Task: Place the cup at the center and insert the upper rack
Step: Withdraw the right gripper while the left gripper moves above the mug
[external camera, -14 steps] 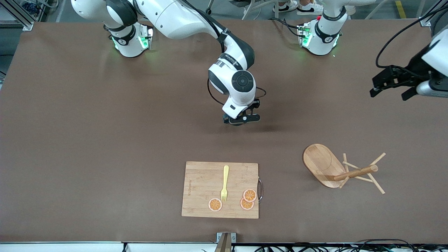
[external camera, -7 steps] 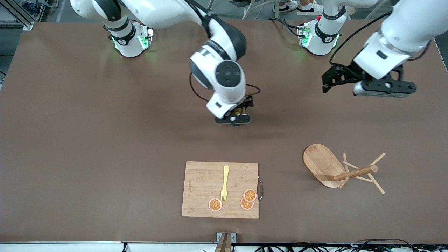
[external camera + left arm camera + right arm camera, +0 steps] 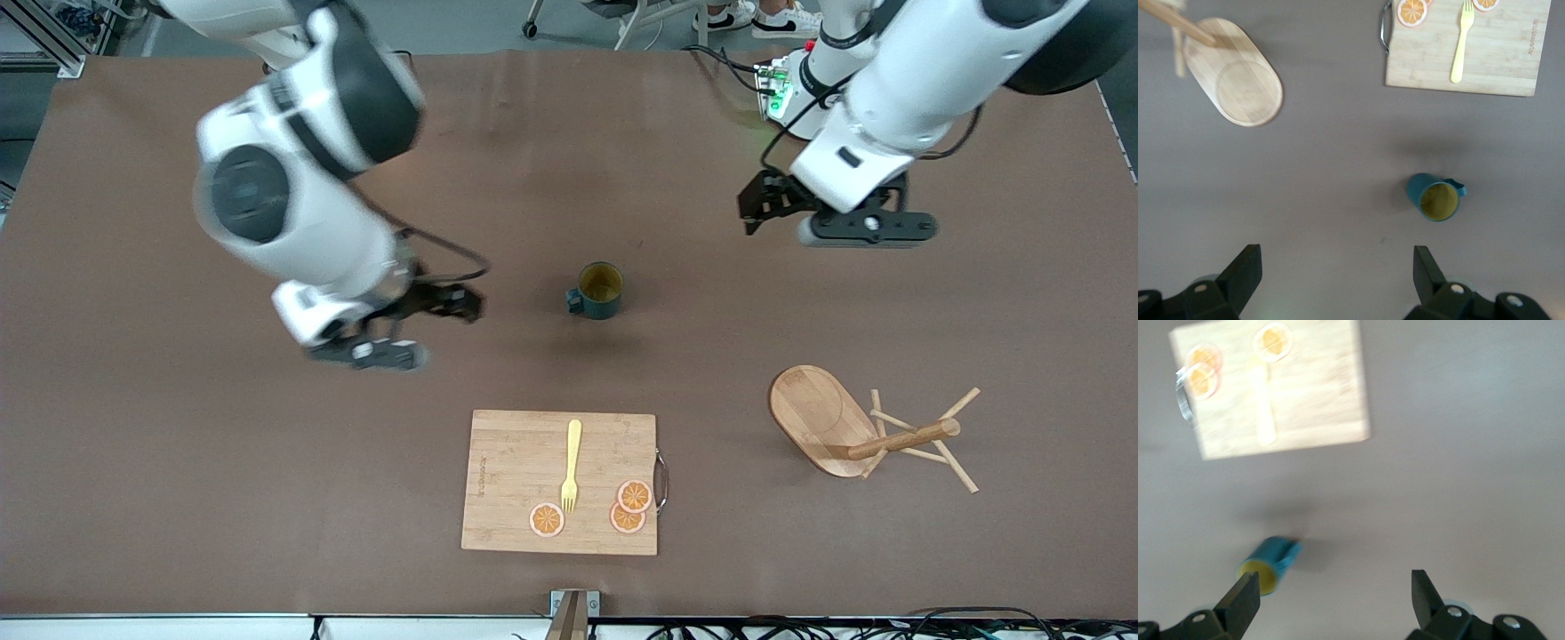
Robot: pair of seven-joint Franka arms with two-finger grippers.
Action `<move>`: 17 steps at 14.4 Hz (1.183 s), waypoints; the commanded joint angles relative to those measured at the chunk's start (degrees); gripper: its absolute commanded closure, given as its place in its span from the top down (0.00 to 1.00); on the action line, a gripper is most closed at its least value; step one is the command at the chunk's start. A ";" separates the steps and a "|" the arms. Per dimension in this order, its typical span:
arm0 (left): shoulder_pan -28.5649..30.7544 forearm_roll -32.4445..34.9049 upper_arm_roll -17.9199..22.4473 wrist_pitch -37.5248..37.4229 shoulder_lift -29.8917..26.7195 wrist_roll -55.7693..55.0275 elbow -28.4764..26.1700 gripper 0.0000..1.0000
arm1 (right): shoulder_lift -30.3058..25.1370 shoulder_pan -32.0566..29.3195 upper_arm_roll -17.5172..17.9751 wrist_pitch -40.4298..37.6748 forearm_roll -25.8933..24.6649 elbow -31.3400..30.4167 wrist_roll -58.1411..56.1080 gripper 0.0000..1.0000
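Note:
The dark teal cup [image 3: 597, 291] with its yellow inside stands upright and free at the middle of the table. It also shows in the left wrist view [image 3: 1436, 198] and the right wrist view [image 3: 1268, 565]. The wooden upper rack [image 3: 845, 425] stands upright, nearer the front camera than the cup and toward the left arm's end; its oval base shows in the left wrist view [image 3: 1238, 77]. My right gripper [image 3: 458, 307] [image 3: 1333, 583] is open and empty, beside the cup toward the right arm's end. My left gripper [image 3: 754, 206] [image 3: 1337, 260] is open and empty over bare table.
A rectangular wooden cutting board [image 3: 516, 462] lies nearer the front camera than the cup, with a yellow fork [image 3: 571, 462] and three orange slices [image 3: 633, 496] on it. It has a metal handle on the side toward the rack.
My right gripper has let go of the cup and swung away toward the right arm's end. My left arm has moved in from its end of the table toward the middle.

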 commanded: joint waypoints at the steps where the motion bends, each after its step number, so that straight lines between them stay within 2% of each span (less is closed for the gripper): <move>1: -4.01 0.67 -1.39 4.34 -0.96 -7.36 -4.26 1.00 | -2.06 -8.60 1.31 -1.88 0.50 -2.33 -2.19 1.00; 3: -5.33 2.50 -4.63 6.80 -0.70 -13.32 -5.58 1.00 | -2.67 -13.45 1.31 -2.85 -0.28 -2.33 -6.47 1.00; 7: -10.07 11.99 -10.79 14.01 2.63 -30.81 -9.10 1.00 | -4.77 -19.34 1.14 -3.72 -6.60 -2.59 -17.65 1.00; 9: -13.94 16.57 -11.33 14.02 5.44 -38.90 -9.19 1.00 | -7.76 -21.72 -0.96 -3.20 -6.88 -5.47 -22.02 1.00; 12: -18.77 21.49 -11.33 14.89 9.31 -48.22 -9.19 1.00 | -10.75 -27.34 -0.97 -2.85 -7.05 -7.24 -31.17 1.00; 15: -22.12 28.86 -11.33 17.88 13.70 -59.73 -9.10 1.00 | -19.00 -27.09 -1.06 4.51 -8.46 -17.58 -31.72 1.00; 17: -24.66 34.14 -11.33 18.76 17.13 -66.41 -8.49 1.00 | -21.04 -26.74 -0.71 5.41 -8.99 -20.69 -31.72 1.00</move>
